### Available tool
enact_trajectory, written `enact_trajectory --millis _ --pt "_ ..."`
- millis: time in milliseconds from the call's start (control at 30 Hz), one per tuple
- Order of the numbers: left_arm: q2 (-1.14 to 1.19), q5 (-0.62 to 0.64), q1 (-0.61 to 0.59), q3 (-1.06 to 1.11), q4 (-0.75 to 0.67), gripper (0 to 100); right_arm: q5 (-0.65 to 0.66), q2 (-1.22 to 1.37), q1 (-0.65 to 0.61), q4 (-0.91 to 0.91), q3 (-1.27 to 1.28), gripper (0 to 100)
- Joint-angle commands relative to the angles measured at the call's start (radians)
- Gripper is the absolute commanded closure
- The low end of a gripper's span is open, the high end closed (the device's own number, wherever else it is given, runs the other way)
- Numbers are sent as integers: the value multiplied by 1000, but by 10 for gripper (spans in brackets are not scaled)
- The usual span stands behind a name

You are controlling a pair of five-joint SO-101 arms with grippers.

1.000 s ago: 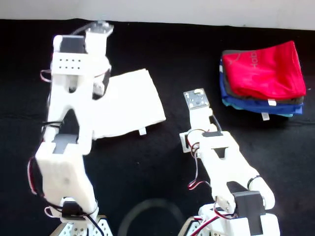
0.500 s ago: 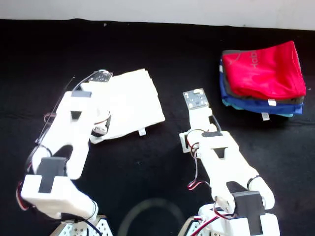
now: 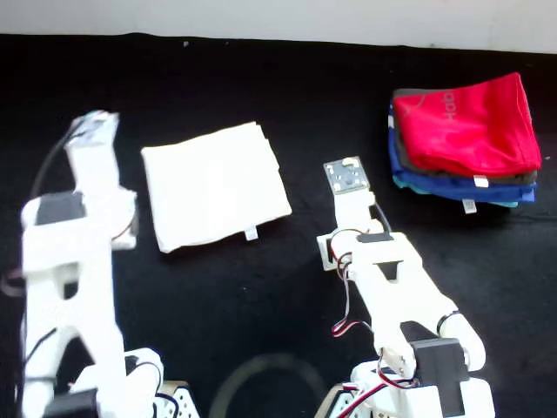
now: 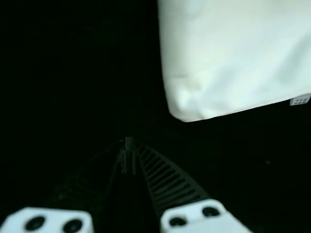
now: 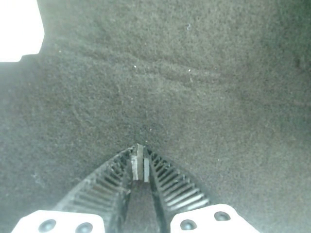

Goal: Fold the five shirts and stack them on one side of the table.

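Your left tool [image 4: 127, 154] has its fingers pressed together with nothing between them. It hangs over the black cloth-covered worktop [image 3: 287, 78], just beside a corner of the folded white fabric shirt [image 3: 216, 185]. That shirt lies flat as a neat rectangle, left of centre, between your two arms, with a small tag [image 3: 251, 232] sticking out at its near edge. Your right tool [image 5: 140, 167] is likewise closed on nothing, its tips meeting above the dark cloth. The stack of folded shirts [image 3: 461, 165] sits at the far right of the worktop, well apart from the white one, with a red shirt [image 3: 466, 122] on top and blue layers under it.
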Motion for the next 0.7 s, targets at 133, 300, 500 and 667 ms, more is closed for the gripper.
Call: enact_trajectory --millis 133,300,500,667 --pt "-68 -9 -231 358 -334 987 -8 15 -15 -24 -27 990" --pt "-68 -9 -265 460 -347 987 -6 4 -38 111 -99 989" --pt "-74 -11 -266 553 -417 987 -80 96 -97 590 -624 980" --pt "-71 -11 -266 561 -420 987 -100 355 -162 920 -1194 838"
